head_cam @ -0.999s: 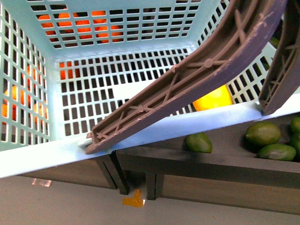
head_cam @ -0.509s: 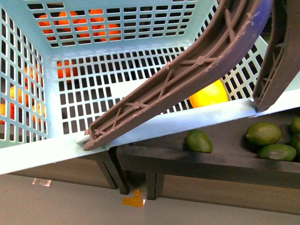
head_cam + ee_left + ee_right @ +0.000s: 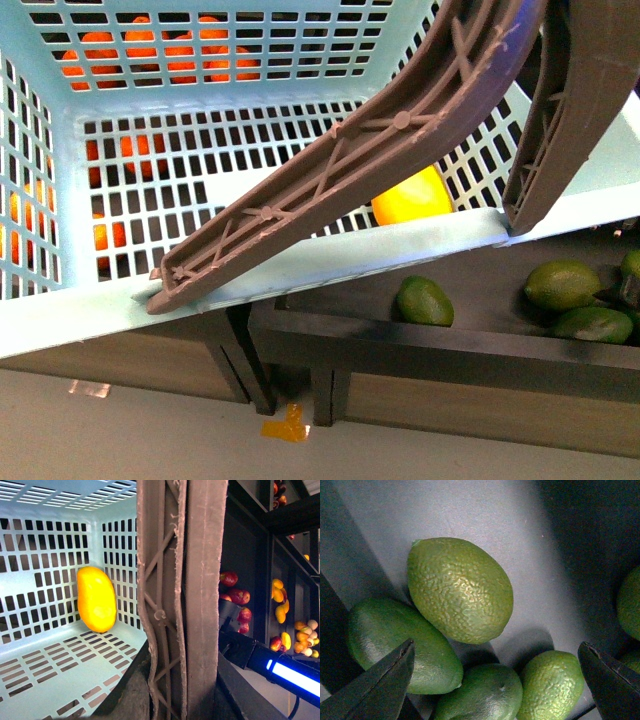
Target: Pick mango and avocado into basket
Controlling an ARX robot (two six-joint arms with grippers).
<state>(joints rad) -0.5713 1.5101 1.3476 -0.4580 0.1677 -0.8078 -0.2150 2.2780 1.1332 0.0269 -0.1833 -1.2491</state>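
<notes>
A teal basket [image 3: 380, 250] hangs tilted in front of a dark shelf [image 3: 400, 340]. Its near rim sits just above the shelf edge, probably so that fruit has only a short way to travel. Two brown handles [image 3: 330, 190] are swung up together. They fill the middle of the left wrist view, which suggests the left arm carries the basket by them. The left hand itself is not plainly visible, so I cannot tell whether it is clenched.

The mango [image 3: 96, 599] already lies inside the basket, leaning against a slotted wall near a corner, where the tilt would roll it. Oranges [image 3: 180, 50] glow through the slots of the far wall, outside the basket.

The right hand [image 3: 496, 645] hovers over the shelf, released and spread wide. One dark finger shows at each side of its wrist view, touching nothing. Directly below it sits one avocado [image 3: 460, 590], pebbled and green, lying on its side. Other avocados [image 3: 395, 645] crowd close against it, so a clean grip may need care. The avocado is on the shelf, not yet in the basket. By my reckoning the task is half done.
</notes>
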